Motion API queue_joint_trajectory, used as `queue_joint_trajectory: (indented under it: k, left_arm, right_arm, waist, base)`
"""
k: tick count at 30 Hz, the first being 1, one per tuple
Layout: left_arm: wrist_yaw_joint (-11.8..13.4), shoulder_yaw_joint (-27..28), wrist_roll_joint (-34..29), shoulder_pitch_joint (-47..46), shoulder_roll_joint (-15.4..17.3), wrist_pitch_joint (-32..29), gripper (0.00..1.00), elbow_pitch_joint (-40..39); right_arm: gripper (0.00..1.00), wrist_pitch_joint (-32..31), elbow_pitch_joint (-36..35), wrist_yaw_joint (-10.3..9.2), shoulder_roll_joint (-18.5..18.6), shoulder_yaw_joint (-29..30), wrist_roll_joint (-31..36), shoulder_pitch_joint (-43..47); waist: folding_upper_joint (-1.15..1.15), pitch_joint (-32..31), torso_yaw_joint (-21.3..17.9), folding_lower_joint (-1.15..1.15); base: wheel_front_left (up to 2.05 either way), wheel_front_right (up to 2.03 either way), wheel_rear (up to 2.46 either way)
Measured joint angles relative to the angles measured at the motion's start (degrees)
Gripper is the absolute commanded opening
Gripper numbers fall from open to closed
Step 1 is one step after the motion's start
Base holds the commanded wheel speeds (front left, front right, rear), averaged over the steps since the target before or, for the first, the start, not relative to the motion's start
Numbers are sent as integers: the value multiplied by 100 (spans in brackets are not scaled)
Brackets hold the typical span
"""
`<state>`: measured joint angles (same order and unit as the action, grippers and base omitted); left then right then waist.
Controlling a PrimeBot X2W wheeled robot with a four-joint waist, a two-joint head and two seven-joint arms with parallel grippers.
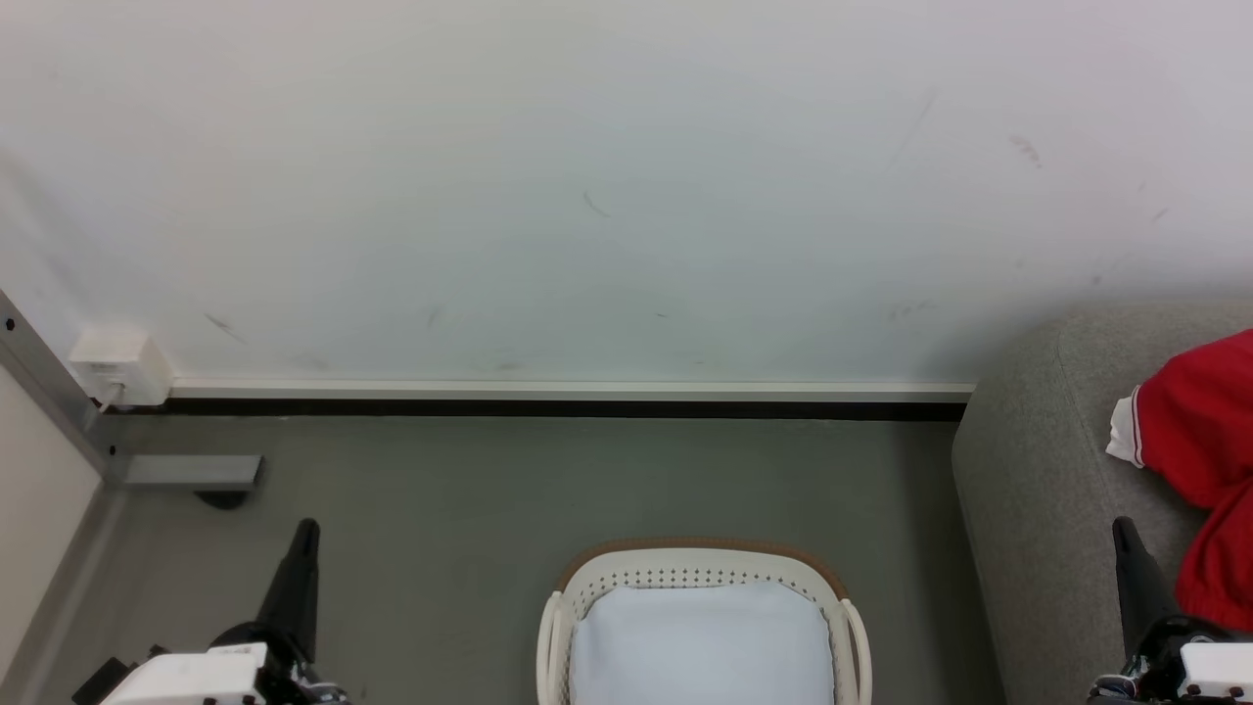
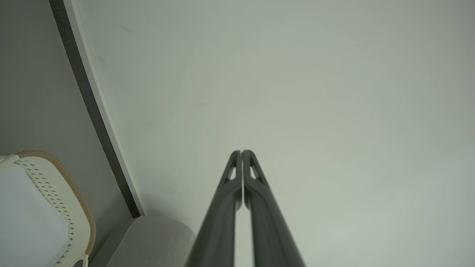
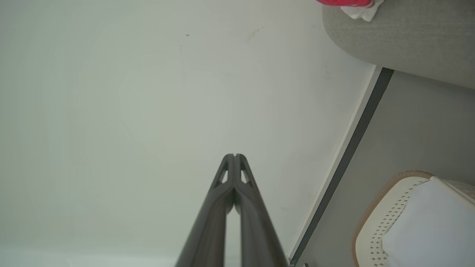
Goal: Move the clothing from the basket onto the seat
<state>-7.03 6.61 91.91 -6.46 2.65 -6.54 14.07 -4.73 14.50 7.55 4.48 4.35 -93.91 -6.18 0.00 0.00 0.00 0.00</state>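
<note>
At right, clothing (image 1: 1209, 431) lies on the seat (image 1: 1038, 470); the basket (image 1: 685, 563), between left gripper (image 1: 306, 534) and right gripper (image 1: 1123, 531), holds a bare liner (image 1: 700, 636). Both are clenched, empty; the right could snag the clothing, dragging it off.

Nothing legible here — no lettering shows on the clothing (image 1: 1206, 431).
</note>
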Motion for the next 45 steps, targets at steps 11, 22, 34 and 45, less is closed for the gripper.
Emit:
queue_joint_trajectory:
  k: [11,22,34,45]
  left_arm:
    - [0,0,1,-1,0,0,0,0]
    - [0,0,1,-1,1,0,0,0]
    - [0,0,2,-1,1,0,0,0]
    - [0,0,3,-1,1,0,0,0]
  right_arm:
    - [0,-2,0,0,-9,7,0,-17]
    - [0,-9,0,0,-18,12,0,-18]
    - [0,-18,0,0,-22,19,0,-18]
    - [0,-26,0,0,-26,25,0,-19]
  waist:
    - [0,0,0,0]
    - [0,-1,0,0]
    - [0,-1,-1,0]
    - [0,-1,-1,0]
  base:
    - [0,0,0]
    - [0,0,0]
    - [0,0,0]
    - [0,0,0]
